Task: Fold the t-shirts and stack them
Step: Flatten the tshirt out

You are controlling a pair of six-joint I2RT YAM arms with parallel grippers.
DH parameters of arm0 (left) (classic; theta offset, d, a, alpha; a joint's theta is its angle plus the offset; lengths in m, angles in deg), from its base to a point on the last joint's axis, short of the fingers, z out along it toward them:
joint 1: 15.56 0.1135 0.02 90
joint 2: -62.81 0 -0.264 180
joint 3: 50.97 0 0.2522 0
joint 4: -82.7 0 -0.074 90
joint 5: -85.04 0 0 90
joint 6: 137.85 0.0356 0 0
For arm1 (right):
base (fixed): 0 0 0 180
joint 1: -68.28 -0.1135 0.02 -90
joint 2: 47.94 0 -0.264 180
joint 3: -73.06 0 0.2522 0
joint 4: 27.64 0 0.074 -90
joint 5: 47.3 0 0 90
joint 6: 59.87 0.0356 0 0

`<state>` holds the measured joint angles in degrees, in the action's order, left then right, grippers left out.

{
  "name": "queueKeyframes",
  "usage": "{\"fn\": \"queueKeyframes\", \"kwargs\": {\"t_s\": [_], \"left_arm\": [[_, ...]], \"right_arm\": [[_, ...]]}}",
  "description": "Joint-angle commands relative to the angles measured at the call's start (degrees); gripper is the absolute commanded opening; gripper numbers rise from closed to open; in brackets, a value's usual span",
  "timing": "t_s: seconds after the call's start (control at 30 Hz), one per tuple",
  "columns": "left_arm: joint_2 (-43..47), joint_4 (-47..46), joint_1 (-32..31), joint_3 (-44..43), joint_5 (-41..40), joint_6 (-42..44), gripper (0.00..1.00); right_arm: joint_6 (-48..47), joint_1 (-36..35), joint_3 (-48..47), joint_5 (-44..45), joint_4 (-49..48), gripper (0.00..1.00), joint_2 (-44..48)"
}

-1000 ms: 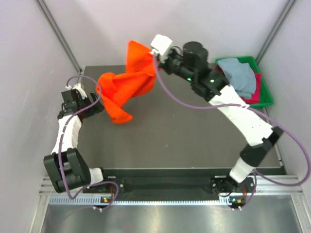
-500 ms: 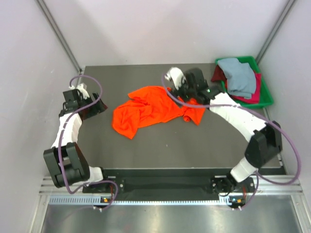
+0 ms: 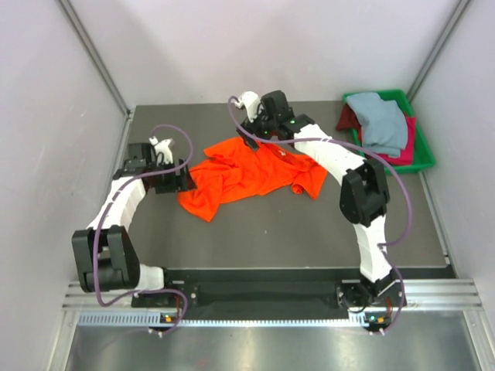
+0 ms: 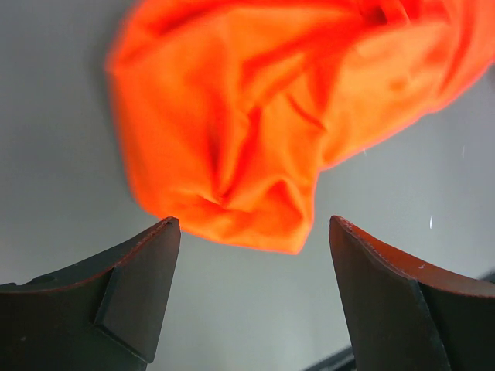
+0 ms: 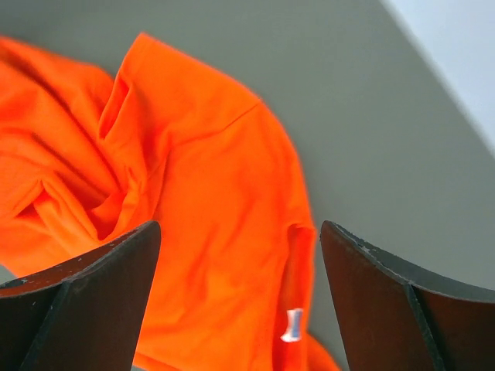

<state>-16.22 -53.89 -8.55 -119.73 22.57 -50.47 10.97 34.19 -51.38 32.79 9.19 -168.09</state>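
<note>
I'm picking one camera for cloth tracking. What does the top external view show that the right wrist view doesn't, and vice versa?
Top external only: the green tray holding a grey-blue t-shirt and crimson t-shirts, and the left end effector beside the orange t-shirt. Clearer in right wrist: a small white label on the orange cloth. Both: the orange t-shirt crumpled on the table, the right end effector by it.

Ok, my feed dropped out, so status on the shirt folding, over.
Left end effector open at left edge of orange shirt; right end effector open by its far edge. Shirt crumpled on table, unfolded. Other shirts in green tray. Nothing blocking.
</note>
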Motion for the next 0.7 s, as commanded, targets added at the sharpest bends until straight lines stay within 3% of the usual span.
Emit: {"fn": "queueKeyframes", "kwargs": {"t_s": [0.0, 0.23, 0.43, 0.67], "left_arm": [[0.4, 4.4, -2.6, -1.1, 2.5, 6.8, 0.82], [-4.9, 9.9, -13.0, -3.3, 2.4, 12.3, 0.79], [-9.6, 13.1, -24.9, -6.5, -11.5, 17.8, 0.72], [-19.1, 14.5, -27.2, -9.3, -21.4, 14.5, 0.67]], "right_arm": [[2.1, -1.0, -1.8, -3.6, 0.2, 0.85, 0.1], [2.7, -0.3, -3.1, -3.0, -0.2, 0.86, -2.7], [3.2, -0.1, -2.5, -2.3, -0.6, 0.86, -2.2], [2.8, -0.1, -2.4, -1.6, -0.9, 0.86, -1.7]]}}
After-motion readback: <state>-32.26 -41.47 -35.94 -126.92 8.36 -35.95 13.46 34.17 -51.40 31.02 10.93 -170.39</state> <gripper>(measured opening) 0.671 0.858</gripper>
